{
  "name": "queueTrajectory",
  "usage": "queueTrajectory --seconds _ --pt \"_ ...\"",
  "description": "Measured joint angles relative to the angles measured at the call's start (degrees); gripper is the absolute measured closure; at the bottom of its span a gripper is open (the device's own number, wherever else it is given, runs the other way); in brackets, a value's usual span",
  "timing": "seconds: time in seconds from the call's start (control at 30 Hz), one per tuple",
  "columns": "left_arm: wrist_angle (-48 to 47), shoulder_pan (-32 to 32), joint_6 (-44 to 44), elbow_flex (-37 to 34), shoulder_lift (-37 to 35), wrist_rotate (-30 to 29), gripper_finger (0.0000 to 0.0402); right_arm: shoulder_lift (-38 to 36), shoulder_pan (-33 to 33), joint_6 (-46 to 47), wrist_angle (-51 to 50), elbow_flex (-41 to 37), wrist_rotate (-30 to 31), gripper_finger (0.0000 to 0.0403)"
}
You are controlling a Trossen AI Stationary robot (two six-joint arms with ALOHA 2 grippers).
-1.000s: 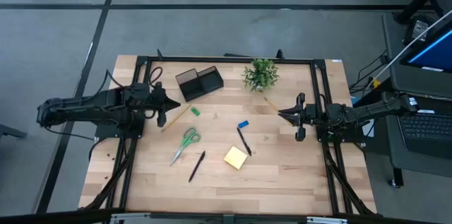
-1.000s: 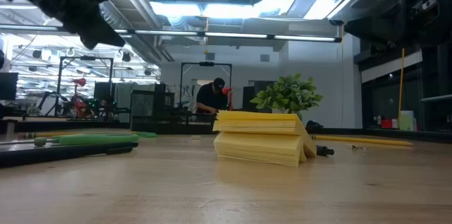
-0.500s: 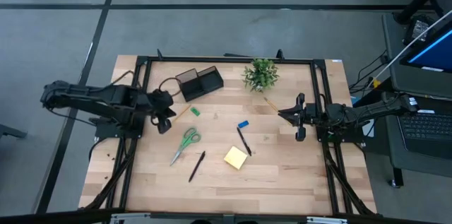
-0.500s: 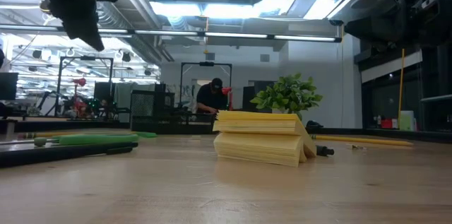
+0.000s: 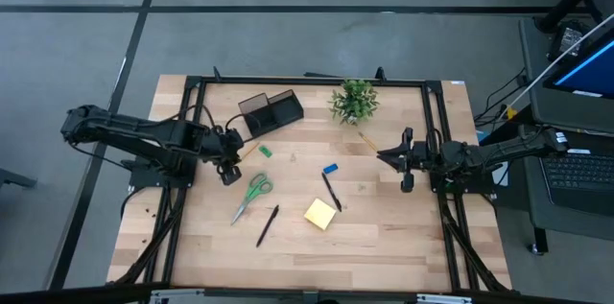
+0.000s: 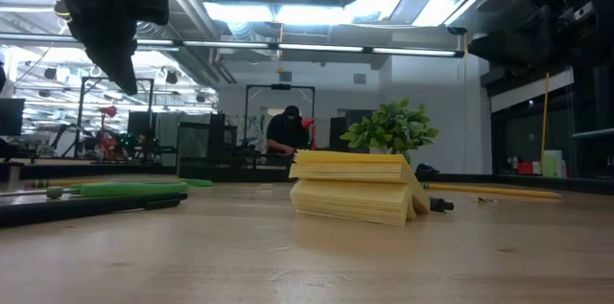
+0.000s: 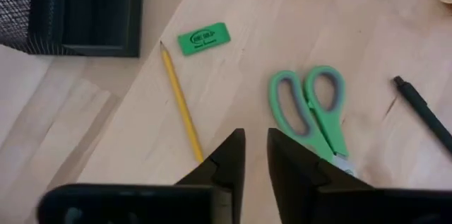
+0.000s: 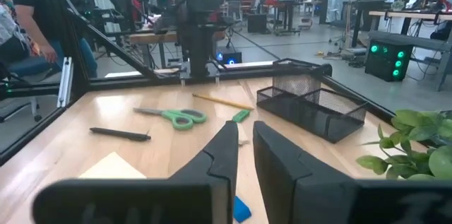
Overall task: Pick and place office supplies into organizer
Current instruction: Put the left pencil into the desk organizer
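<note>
Overhead, the pale wooden table [image 5: 384, 246] carries green-handled scissors [image 5: 251, 195], two black pens [image 5: 268, 224], a yellow sticky-note pad [image 5: 320, 213] and the black organizer [image 5: 270, 111] beside a potted plant [image 5: 354, 100]. The left gripper [image 5: 228, 172] hovers near the scissors, fingers slightly parted, empty; the right gripper [image 5: 395, 156], away on the right side, is likewise slightly open and empty. Behind lies a bright workshop.

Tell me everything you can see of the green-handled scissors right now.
The scissors lie flat on the bare wooden table, closed, with two light green loop handles with grey inner lining and silvery blades. In the high view the handles point toward the organizer side, the blades toward the near left corner. Nothing touches them: the pencil lies apart beside them, a black pen lies off their other side. The left gripper hovers close by the handles, fingers slightly apart.
</note>
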Motion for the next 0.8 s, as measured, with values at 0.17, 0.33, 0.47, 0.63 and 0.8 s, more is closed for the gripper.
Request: queueTrajectory --seconds 0.17,0.33,0.47,0.63,0.8 --pt "0.00 0.00 -0.18 0.01 1.31 -3.83 0.0295 0.00 0.02 -1.53 -0.02 0.00 0.00 0.0354" --pt "-0.01 0.00 -3.71 0.04 3.65 -5.84 0.0257 0.00 0.01 -1.77 -0.40 0.00 0.00 0.0354" --pt "-0.01 0.00 -5.37 0.04 6.51 -5.81 0.0234 0.00 0.02 -1.77 -0.96 0.00 0.00 0.0354" --pt "0.02 0.00 -5.49 0.04 10.47 -5.79 0.0222 0.00 0.02 -1.55 -0.96 0.00 0.00 0.0354" --pt "0.05 0.00 -5.50 0.04 13.46 -5.42 0.0221 0.00 0.02 -1.55 -0.94 0.00 0.00 0.0354"
